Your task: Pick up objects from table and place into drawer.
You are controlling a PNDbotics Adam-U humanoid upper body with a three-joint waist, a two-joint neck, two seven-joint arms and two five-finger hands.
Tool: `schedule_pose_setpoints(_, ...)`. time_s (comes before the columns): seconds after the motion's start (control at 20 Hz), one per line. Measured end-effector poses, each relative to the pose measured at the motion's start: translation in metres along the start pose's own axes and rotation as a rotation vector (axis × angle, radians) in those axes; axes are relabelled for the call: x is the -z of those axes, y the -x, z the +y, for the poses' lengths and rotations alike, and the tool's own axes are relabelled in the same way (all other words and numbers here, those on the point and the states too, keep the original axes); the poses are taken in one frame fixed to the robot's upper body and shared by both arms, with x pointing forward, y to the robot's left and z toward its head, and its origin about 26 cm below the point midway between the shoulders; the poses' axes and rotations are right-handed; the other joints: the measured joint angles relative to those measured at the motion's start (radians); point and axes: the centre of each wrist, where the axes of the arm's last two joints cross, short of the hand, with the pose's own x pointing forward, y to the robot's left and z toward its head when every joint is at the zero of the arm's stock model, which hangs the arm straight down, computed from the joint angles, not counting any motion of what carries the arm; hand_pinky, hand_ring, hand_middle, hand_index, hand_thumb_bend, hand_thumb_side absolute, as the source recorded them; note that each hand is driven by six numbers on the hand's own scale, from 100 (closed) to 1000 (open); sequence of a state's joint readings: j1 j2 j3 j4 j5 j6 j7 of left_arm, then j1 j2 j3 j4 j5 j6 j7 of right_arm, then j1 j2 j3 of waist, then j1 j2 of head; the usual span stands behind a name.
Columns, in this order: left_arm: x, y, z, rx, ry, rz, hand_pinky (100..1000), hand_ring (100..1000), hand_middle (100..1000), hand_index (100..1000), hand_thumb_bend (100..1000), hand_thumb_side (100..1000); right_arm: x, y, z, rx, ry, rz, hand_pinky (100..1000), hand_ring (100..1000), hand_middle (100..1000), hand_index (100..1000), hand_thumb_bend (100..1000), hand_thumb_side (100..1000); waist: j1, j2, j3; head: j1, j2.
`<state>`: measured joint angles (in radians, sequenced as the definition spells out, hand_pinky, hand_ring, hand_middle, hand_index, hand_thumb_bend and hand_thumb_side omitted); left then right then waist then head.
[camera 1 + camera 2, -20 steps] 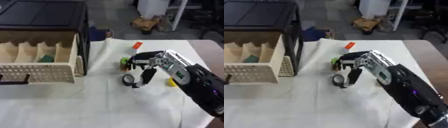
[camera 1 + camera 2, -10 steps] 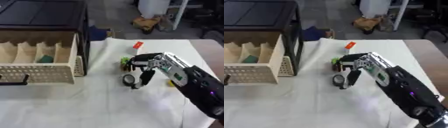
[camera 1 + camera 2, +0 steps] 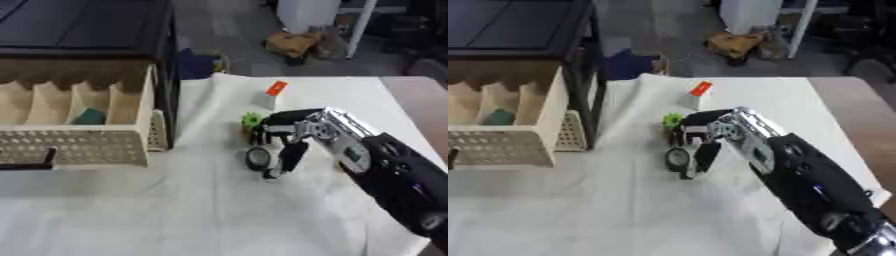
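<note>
Right hand (image 3: 293, 137) reaches in from the near right, fingers (image 3: 290, 155) curled down around a small round dark object (image 3: 257, 157) on the white-covered table (image 3: 175, 210). Green item (image 3: 251, 119) just beyond the hand. Orange-topped block (image 3: 273, 93) farther back. Open drawer (image 3: 79, 145) at left, a teal thing (image 3: 89, 116) inside.

Open beige drawer (image 3: 79, 145), small round object (image 3: 257, 158).
</note>
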<state>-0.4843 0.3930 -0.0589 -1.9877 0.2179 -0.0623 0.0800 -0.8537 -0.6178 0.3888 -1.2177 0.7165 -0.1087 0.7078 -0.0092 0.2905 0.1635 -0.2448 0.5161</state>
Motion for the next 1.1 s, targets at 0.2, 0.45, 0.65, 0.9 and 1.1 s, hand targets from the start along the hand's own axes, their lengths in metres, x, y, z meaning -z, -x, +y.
schedule_pose_setpoints(0.2, -0.0001, 0.0002, -0.0006, -0.003, -0.001, 0.000, 381, 367, 478, 817, 153, 1000, 0.0015, 0.0017, 0.0018, -0.001, -0.002, 0.007, 520, 764, 728, 861, 439, 337, 0.000, 0.000, 0.002, 0.000, -0.004)
schedule_pose_setpoints(0.45, -0.0001, 0.0005, -0.0014, -0.007, 0.000, -0.001, 381, 367, 479, 816, 148, 1000, 0.0033, 0.0019, 0.0009, 0.000, 0.004, 0.011, 518, 764, 721, 853, 428, 371, 0.000, 0.002, 0.004, -0.003, -0.008)
schedule_pose_setpoints(0.65, -0.0001, 0.0005, -0.0014, -0.007, 0.003, 0.001, 382, 368, 479, 817, 154, 1000, 0.0033, 0.0017, 0.0004, 0.001, 0.010, 0.012, 517, 763, 715, 849, 438, 349, -0.001, 0.005, 0.004, -0.003, -0.008)
schedule_pose_setpoints(0.9, -0.0001, 0.0005, -0.0015, -0.008, 0.003, 0.001, 383, 368, 479, 816, 154, 1000, 0.0038, 0.0022, 0.0004, 0.005, 0.012, 0.017, 514, 762, 704, 840, 422, 329, -0.002, 0.005, 0.005, -0.003, -0.008)
schedule_pose_setpoints(1.1, -0.0001, 0.0005, -0.0015, -0.008, 0.004, 0.001, 383, 369, 478, 815, 155, 1000, 0.0043, 0.0030, 0.0001, 0.007, 0.011, 0.019, 514, 763, 702, 833, 417, 314, -0.003, 0.006, 0.006, -0.003, -0.009)
